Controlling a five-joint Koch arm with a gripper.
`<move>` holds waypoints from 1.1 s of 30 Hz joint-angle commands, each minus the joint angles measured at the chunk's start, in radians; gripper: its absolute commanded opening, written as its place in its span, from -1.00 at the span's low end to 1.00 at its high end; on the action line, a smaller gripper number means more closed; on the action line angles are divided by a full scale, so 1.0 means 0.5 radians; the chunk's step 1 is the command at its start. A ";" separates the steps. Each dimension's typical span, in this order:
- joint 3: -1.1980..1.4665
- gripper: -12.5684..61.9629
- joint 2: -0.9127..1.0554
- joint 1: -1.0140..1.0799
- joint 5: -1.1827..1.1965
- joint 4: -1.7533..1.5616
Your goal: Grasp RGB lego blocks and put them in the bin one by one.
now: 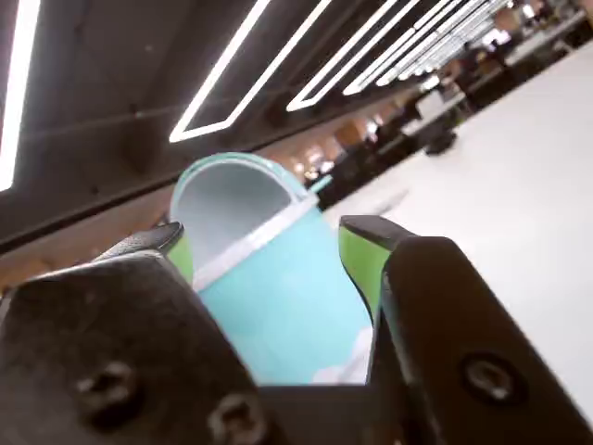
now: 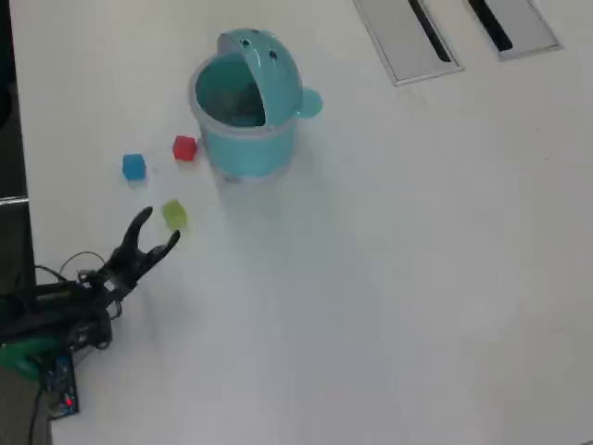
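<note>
- The bin (image 2: 246, 139) stands upright on the white table (image 2: 417, 278), at about 12 o'clock from the centre of the overhead view. It is a light teal round bucket.
- Its domed lid (image 2: 269, 69) is flipped up on the far side, dark dots show on it, and a knob (image 2: 310, 104) projects at 3 o'clock.
- Bin interior: no block can be made out inside in the overhead view; the wrist view shows only the pale inner face of the lid (image 1: 227, 199).
- No brand, label or readable writing is visible on any item.
- The red block (image 2: 184, 147) lies just beside the bin at its 9 o'clock.
- The blue block (image 2: 133, 166) lies further out, at 9 o'clock from the red block and apart from it.
- The yellow-green block (image 2: 173, 214) lies at 7 o'clock from the bin.
- The gripper (image 2: 155, 231) is at 7 o'clock from the bin, jaws spread and holding nothing.
- The yellow-green block sits at 1 o'clock from the gripper, just beyond the fingertips (image 2: 172, 239); contact cannot be determined.
- In the wrist view the gripper (image 1: 269, 243) frames the bin (image 1: 278, 297) between its green-faced jaws.
- Two grey panels (image 2: 408, 42) with dark slots lie at 1 o'clock, well apart from the bin.
</note>
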 commanded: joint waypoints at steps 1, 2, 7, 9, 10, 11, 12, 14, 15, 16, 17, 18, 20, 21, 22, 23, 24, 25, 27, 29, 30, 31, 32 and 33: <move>-0.285 0.13 0.147 -0.025 -0.117 0.021; -0.328 0.13 0.147 -0.028 -0.141 0.071; -0.666 0.12 0.150 -0.160 -0.196 0.430; -0.862 0.12 0.150 -0.209 -0.196 0.650; -0.939 0.12 0.153 -0.230 -0.196 0.764; -0.997 0.12 0.153 -0.285 -0.196 0.847; -1.089 0.12 0.153 -0.411 -0.199 1.000; -1.212 0.13 0.150 -0.512 -0.202 1.175; -1.289 0.12 0.150 -0.580 -0.242 1.307; -1.341 0.12 0.150 -0.650 -0.304 1.411; -1.365 0.13 0.150 -0.693 -0.331 1.497; -1.396 0.13 0.150 -0.730 -0.371 1.574; -1.482 0.12 0.150 -0.828 -0.500 1.782; -1.522 0.12 0.150 -0.874 -0.561 1.878; -1.559 0.12 0.150 -0.917 -0.632 1.979; -1.598 0.12 0.147 -0.948 -0.706 2.083; -1.635 0.12 0.144 -0.966 -0.801 2.181; -1.690 0.12 0.144 -0.994 -0.933 2.322; -1.740 0.12 0.129 -1.012 -0.988 2.442; -1.752 0.12 0.114 -1.015 -1.141 2.638; -1.770 0.12 0.101 -1.022 -1.175 2.740; -1.807 0.12 0.061 -1.022 -1.236 2.767; -1.859 0.12 0.015 -1.028 -1.301 2.795; -2.031 0.12 -0.135 -1.193 -1.341 3.056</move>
